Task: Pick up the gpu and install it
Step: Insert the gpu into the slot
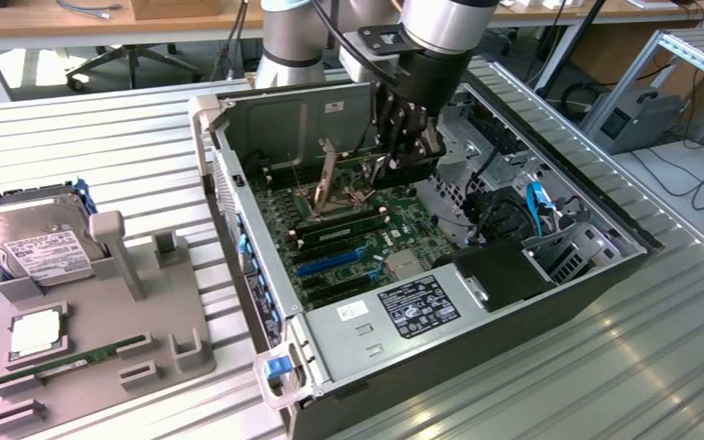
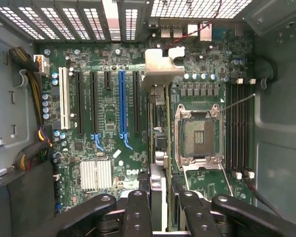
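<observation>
Pick-up step: complete. My gripper [image 2: 160, 210] is closed partway on the gpu [image 2: 159, 148], and my fingers [image 2: 138, 212] clamp the card on both faces. I hold it edge-on, with its silver bracket [image 2: 160, 66] toward the rear wall of the case [image 1: 365, 357].

Install step: not confirmed. The gpu stands over the motherboard [image 2: 108, 113], between the black slot [image 2: 136, 101] beside the blue slot [image 2: 122, 103] and the CPU socket [image 2: 197, 131]. I cannot tell whether its edge has entered a slot, so I judge seating as outstanding.

In the exterior view, my gripper [image 1: 407, 137] is at the mouth of the open case. The tray [image 1: 144, 339], at the exterior view's left, carries the hard drive [image 1: 34, 243].
</observation>
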`<state>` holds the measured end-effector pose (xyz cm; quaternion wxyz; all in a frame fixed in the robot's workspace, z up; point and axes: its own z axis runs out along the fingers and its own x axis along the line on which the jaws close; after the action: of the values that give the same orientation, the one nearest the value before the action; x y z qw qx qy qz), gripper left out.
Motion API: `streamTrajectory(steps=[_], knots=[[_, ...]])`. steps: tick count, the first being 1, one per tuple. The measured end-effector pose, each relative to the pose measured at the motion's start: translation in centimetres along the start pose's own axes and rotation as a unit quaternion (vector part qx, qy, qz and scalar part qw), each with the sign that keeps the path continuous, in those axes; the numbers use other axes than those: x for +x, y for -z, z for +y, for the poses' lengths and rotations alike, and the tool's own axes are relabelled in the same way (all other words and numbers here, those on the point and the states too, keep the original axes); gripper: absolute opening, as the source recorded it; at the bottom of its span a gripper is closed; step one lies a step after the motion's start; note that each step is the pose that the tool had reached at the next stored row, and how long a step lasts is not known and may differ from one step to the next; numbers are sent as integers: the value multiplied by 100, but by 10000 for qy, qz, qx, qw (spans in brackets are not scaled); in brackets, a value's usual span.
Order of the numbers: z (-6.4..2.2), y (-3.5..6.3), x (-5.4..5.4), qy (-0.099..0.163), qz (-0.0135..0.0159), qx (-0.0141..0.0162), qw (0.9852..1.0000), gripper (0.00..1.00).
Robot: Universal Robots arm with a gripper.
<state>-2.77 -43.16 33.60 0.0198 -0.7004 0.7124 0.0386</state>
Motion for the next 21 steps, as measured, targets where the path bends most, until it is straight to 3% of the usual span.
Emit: streamTrajectory(steps=[21], knots=[[2,3,44,-1,0,0,10000,27]])
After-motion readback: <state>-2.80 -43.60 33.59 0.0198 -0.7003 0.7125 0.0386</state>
